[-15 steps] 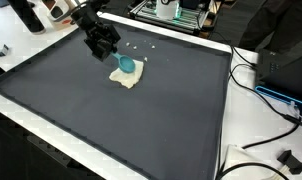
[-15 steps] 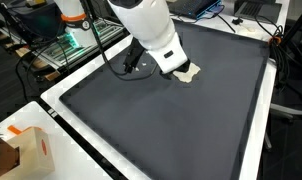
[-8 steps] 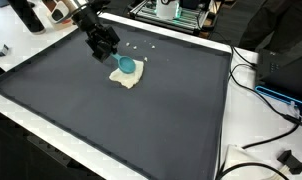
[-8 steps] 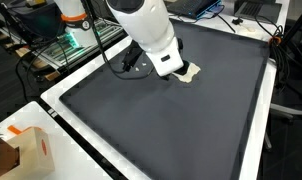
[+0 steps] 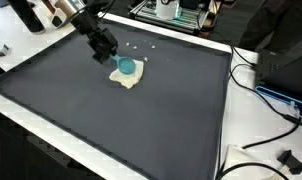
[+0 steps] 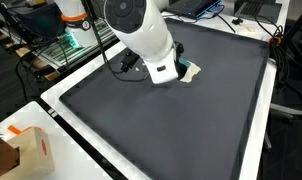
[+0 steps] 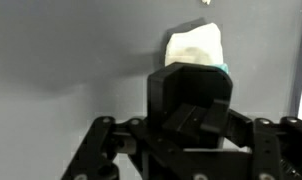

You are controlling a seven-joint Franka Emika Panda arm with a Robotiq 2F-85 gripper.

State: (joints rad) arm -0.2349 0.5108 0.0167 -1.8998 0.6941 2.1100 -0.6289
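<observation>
One teal spoon on a white cloth, jaws holding its handle.

Spoon sits on top of the cloth, toward the cloth's edge nearest the jaws; cloth lies on the dark surface. Jaws hang low just beside the cloth on that same side, holding the spoon's handle. Open or closed: cannot tell. The arm hides them in an exterior view, and the wrist view gives only dark housing, with cloth and a sliver of teal beyond it. Judgement on handling: go slow and level, keep hold of the spoon's handle, and hold the tips clear of the cloth, since dragged folds could tip the spoon. Spoon looks small, round, smooth, likely plastic. Cloth under it is crumpled, so the footing is soft and uneven.
</observation>
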